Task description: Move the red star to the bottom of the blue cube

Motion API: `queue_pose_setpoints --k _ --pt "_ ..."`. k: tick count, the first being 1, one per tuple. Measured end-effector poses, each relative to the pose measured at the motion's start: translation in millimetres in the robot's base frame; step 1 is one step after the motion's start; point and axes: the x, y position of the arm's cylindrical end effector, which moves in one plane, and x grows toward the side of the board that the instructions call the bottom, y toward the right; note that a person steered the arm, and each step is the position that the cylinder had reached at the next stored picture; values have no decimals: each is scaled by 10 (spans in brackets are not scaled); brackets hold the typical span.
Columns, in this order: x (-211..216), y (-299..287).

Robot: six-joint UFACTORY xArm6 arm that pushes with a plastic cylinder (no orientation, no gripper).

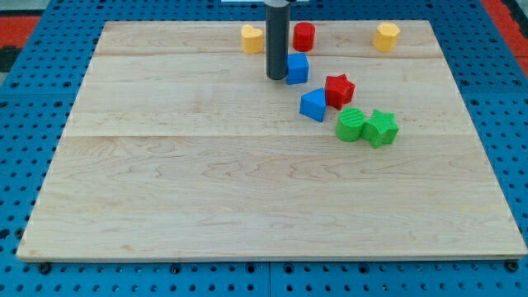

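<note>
**Rod parked beside the blue cube, red star sitting just below-right**

Here we are over the pale wooden table (247, 190), a planked board lying on a blue perforated surface (25, 99). The dark straight rod comes down from the far edge, and my tip (276, 78) touches the board right at the left side of the small blue cube (298, 68), close enough that rod and cube look to be in contact. There is no claw on this arm at all, just the rod, so nothing is clenched or released; it simply stands upright against the cube.

The red star-shaped block (339, 90) lies nearer and to the right of the blue cube, close to it but with a thin gap showing between them. Its left edge presses up against a second blue block (313, 105), a wedge-like or triangular piece, which sits nearer than the cube and slightly right of it.

Just nearer and right of the star, a pair of green blocks sit touching each other: a rounded green block (351, 124) on the left and a green star-shaped block (380, 128) on the right.

Along the far edge, a yellow block (252, 39) stands just left of the rod, a red cylinder-like block (304, 36) just right of it and beyond the blue cube, and another yellow block (385, 36), hexagonal by the look of it, well off to the right.
</note>
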Motion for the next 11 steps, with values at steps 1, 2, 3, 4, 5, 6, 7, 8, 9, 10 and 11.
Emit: queue_pose_setpoints --k 1,2,3,4,5,6,7,8,9,10,11 --pt "-50 195" --pt "-106 309" --pt "392 97" --pt "741 560" --pt "1094 611" --pt "1062 950" --pt "711 1207" --pt "618 896" --pt "618 759" --pt "396 1473" --pt "602 1864"
